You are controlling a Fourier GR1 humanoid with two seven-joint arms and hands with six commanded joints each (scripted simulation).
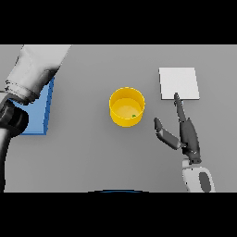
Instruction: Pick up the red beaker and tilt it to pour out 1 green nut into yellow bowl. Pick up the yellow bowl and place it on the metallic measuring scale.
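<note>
Nearest you is the right hand [187,134], coming up from the lower edge on its white forearm. Its fingers [177,102] are straight and held together, pointing away from you, with the thumb [165,134] spread out to the left; the hand holds nothing. The fingertips lie over the near edge of the metallic measuring scale [179,82], a pale square plate beyond them.

Left of the thumb, apart from it, stands the yellow bowl [127,107], upright with its mouth open to you. A small green nut [134,115] lies on its floor near the wall closest to the thumb; it is too small to tell its shape or which way it points.

Far over at the left edge you see only the left arm [32,74], large and close, covering much of a blue tray [41,118]. You cannot tell how the left hand's fingers stand, since the dark part below the arm is cut off by the edge.
</note>
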